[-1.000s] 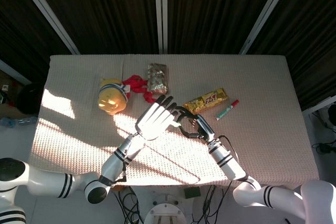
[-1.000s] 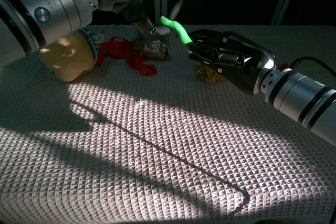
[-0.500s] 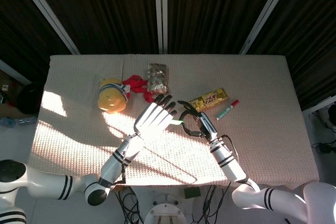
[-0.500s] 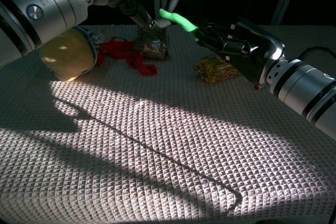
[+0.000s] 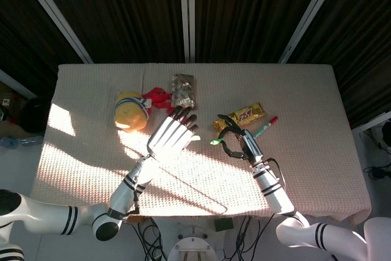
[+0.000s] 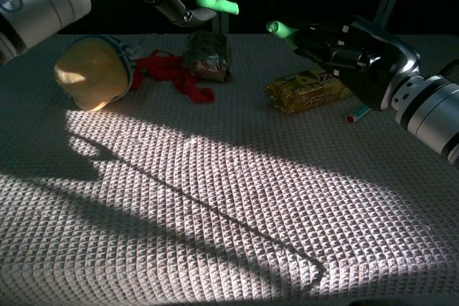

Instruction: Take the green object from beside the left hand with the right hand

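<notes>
In the chest view a short green piece (image 6: 215,3) hangs in the air between the dark fingertips of my left hand (image 6: 168,1), which pinches it. A second green tip (image 6: 278,29) sticks out of my right hand (image 6: 344,48), whose fingers grip it. A dark gap lies between the two green bits, and I cannot tell whether they are one object. From the head view my left hand (image 5: 173,136) shows its fingers stretched out, and my right hand (image 5: 237,139) holds the green object (image 5: 215,142) just right of them, above the table.
On the beige woven table (image 5: 305,102) lie a yellow plush toy (image 5: 130,112), a red ribbon (image 5: 157,98), a foil snack bag (image 5: 182,90), a gold snack bar (image 5: 241,116) and a red-green marker (image 5: 264,127). Sun patches and long shadows cross the cloth.
The hands have drawn apart: the left moved left and up, the right moved right. The green object, one unbroken strip before, now shows as two separate green bits.
</notes>
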Controlling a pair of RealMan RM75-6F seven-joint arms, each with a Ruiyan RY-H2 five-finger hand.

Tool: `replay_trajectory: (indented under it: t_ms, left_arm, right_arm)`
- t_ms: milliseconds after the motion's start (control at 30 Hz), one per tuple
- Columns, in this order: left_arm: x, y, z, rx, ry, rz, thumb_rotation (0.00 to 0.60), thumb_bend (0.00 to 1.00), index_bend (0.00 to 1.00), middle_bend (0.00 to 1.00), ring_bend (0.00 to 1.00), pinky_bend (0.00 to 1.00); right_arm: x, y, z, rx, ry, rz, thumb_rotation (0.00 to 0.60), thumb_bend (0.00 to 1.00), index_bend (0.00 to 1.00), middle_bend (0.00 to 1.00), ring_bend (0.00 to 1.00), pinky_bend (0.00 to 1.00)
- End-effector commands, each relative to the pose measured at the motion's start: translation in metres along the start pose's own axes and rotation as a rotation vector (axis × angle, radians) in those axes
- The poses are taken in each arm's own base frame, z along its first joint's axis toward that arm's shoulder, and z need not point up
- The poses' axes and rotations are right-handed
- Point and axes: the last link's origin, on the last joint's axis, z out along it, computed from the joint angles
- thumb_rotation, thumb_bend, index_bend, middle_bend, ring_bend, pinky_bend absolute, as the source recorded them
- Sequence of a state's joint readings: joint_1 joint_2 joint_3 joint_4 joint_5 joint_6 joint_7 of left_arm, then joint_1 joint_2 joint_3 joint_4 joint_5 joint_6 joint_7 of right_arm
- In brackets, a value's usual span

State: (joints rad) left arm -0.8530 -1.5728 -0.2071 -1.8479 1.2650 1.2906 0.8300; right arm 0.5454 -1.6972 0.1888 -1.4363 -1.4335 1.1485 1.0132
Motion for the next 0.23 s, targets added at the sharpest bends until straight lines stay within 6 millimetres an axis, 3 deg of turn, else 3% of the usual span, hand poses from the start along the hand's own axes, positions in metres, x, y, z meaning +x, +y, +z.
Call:
replay_trajectory:
  t_ms: [33, 233]
  left_arm:
    - [0.002, -0.005, -0.003, 0.013, 0.005, 0.003, 0.6, 0.3, 0.63, 0.38, 0.23, 0.28]
    - [0.001, -0.02, -0.014, 0.044, -0.007, 0.015, 0.6, 0.3, 0.63, 0.38, 0.23, 0.28]
  right_arm:
    - [0.007, -0.001, -0.004, 0.005, 0.022, -0.012, 0.6, 0.49, 0.57, 0.07, 0.0, 0.0]
    - [0.027, -0.003, -0.014, 0.011, 0.079, -0.033, 0.6, 0.49, 0.57, 0.07, 0.0, 0.0]
